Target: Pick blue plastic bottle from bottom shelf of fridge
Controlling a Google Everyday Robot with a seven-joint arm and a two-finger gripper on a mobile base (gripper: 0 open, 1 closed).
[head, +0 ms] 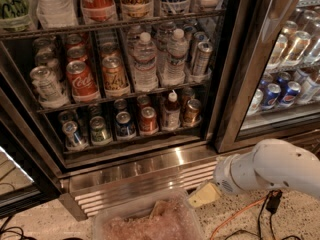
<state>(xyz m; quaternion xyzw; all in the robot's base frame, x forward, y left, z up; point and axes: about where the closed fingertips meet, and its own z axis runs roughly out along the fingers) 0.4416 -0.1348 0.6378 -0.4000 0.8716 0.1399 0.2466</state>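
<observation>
The fridge (234, 84) fills most of the view, a tall drinks cooler with dark frames; its left section shows wire racks packed with drinks, and a second glass door (280, 59) stands to the right with blue Pepsi cans (272, 95) behind it. Along the base runs a louvred stainless-steel grille (145, 184), above a speckled floor (235, 229).

The robot's white arm (280, 169) enters from the right edge, low in the scene, in front of the grille and well below the racks. A clear plastic tub (145, 219) with pinkish contents sits at the near bottom edge, just left of the arm's tip. An orange cable (235, 216) trails over the floor under the arm.

On the middle rack stand two clear ribbed water bottles (145, 64) with white caps, a red Coca-Cola can (81, 79) and an orange can (114, 75) to their left, and a slim silver can (201, 58) to their right.

The bottom shelf (135, 138) is the short lowest rack. The blue plastic bottle (171, 111) stands upright on it, right of centre, with a red can (148, 120) just to its left and a bronze can (191, 111) just to its right. Further left sit more cans (99, 130).

The gripper (205, 195) shows as a pale yellowish tip at the arm's end, down near the floor, between the tub and the grille, well apart from the bottle. Whether it is spread or pressed together cannot be told; it holds nothing that can be seen.
</observation>
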